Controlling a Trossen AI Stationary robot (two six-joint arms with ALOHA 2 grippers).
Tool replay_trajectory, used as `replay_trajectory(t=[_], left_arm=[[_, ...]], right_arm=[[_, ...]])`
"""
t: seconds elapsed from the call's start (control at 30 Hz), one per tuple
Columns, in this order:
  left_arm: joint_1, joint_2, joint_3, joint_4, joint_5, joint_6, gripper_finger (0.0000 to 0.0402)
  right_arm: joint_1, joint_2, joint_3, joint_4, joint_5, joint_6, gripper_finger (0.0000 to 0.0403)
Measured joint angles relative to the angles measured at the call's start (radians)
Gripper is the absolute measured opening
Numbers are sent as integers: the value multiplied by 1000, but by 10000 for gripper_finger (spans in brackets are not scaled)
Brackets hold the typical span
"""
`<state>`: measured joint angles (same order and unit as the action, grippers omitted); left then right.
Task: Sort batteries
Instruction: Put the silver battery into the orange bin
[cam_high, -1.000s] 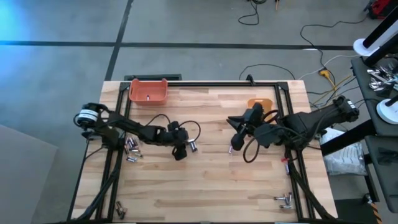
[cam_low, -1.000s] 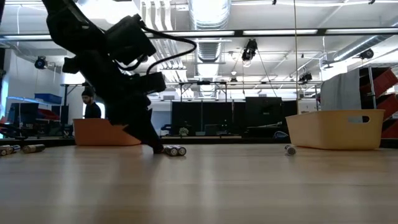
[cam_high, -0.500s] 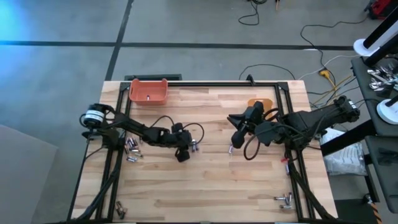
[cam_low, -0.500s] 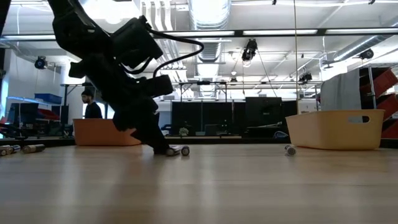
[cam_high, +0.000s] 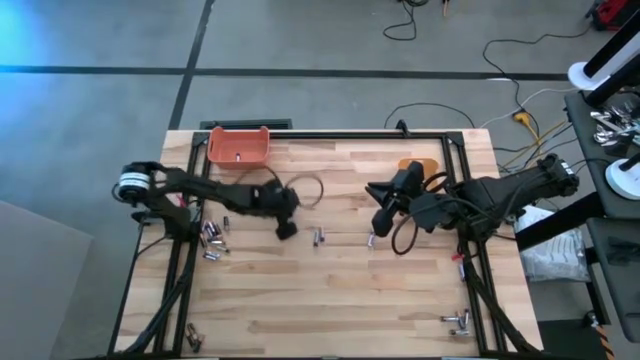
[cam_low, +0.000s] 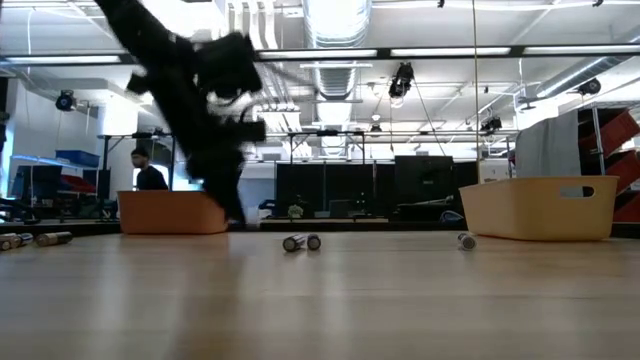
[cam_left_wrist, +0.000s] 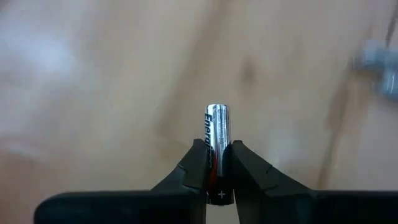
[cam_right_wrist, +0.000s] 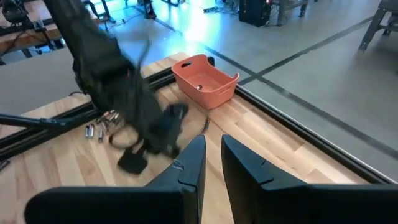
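Left gripper (cam_left_wrist: 217, 169): jaws closed tight on one silver-and-black battery (cam_left_wrist: 217, 149), held upright betw. the fingertips (cam_left_wrist: 198, 163), its upper half standing clear above them, over bare wood. In the high view this gripper (cam_high: 286, 229) sits left of table centre, arm reaching in from the left edge. Two loose batteries (cam_low: 301, 242) lie on the tabletop (cam_high: 330, 300) near mid-table, just right of the left gripper, apart from it. Cluster of batteries (cam_high: 212, 238) lies by the left edge; a few more at the near corners. Orange bin (cam_high: 239, 146) at far left of table; yellow bin (cam_low: 538, 207) at far right. Right gripper (cam_right_wrist: 212, 163) hovers right of centre, fingers nearly together w/ a narrow gap, nothing held. One battery (cam_low: 466, 240) lies close by the yellow bin. A person (cam_low: 147, 170) stands in the room behind.
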<state>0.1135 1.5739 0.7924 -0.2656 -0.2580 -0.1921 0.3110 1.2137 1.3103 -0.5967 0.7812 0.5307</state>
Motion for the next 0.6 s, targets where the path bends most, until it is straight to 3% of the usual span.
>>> replay_trajectory(t=[0.17, 0.43, 0.5, 0.6], left_arm=[[138, -130, 131, -231, -1, 96, 26], [485, -199, 363, -521, 159, 383, 26], [585, -183, 411, -586, 163, 326, 26], [719, -112, 473, -708, 163, 99, 26]], right_arm=[[-31, 0, -2, 0, -29, 20, 43], [-50, 39, -4, -2, -60, 21, 56], [-50, 54, -4, -1, -93, 21, 60], [-50, 86, -5, -5, -101, 50, 65]])
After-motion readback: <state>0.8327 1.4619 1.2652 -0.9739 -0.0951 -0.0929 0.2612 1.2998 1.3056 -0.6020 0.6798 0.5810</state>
